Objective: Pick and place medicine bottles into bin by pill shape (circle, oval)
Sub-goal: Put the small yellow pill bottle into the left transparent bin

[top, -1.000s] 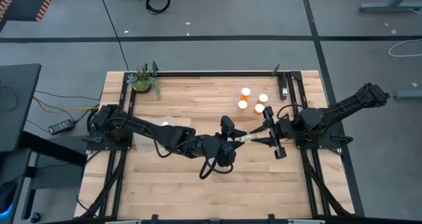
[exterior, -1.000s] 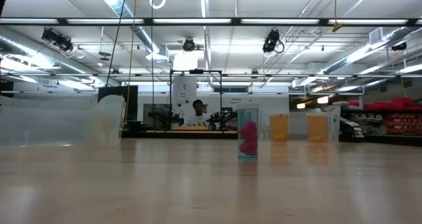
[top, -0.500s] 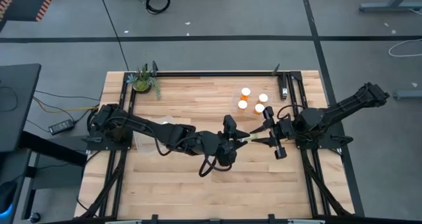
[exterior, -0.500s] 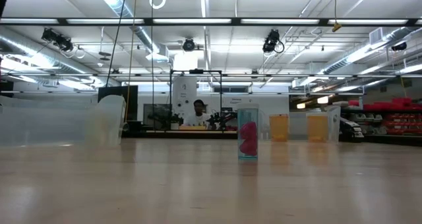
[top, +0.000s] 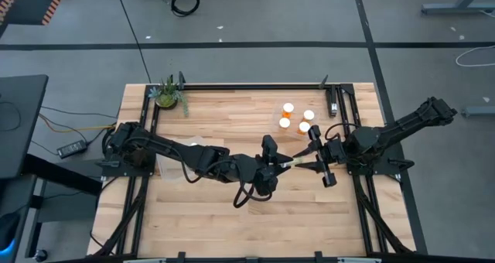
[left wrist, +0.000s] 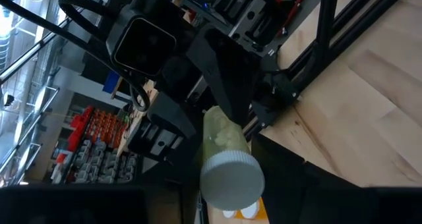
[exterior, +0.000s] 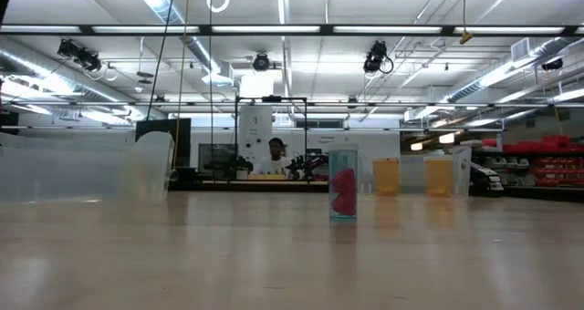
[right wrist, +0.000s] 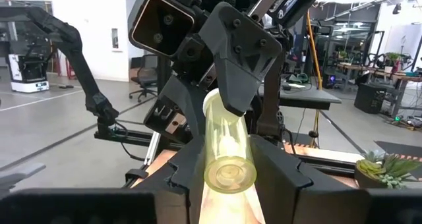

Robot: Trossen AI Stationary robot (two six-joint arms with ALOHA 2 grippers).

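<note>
A pale yellow medicine bottle (top: pixel 287 163) with a white cap hangs level above the middle of the table, between my two grippers. My right gripper (top: pixel 300 162) comes from the table's right and is shut on its base end. My left gripper (top: pixel 275 166) comes from the left, with its fingers around the cap end. Several more bottles (top: pixel 288 107) (top: pixel 304 128), white-capped and some orange, stand on their bases at the far right of the table. My left gripper has the bottle's white cap (left wrist: pixel 231 178) between its two fingers, coming level from the table's left and along the bottle. The fingers (right wrist: pixel 241 49) overlap the far end of the bottle in the right wrist view. The bottle is clear of the table. My right gripper pinches the bottle's body near its base (right wrist: pixel 229 165) between its two fingers (right wrist: pixel 277 174), one on each side. The fingers come level from the table's right and lie along the bottle. The bottle sticks out toward the left gripper, level and clear of the table.
A small potted plant (top: pixel 168 93) stands at the far left corner. In the low view, clear bins (exterior: pixel 82 169) stand on the left, with a clear container holding something pink (exterior: pixel 343 187) near the middle. A black frame (top: pixel 247 85) borders the table. A person sits far behind.
</note>
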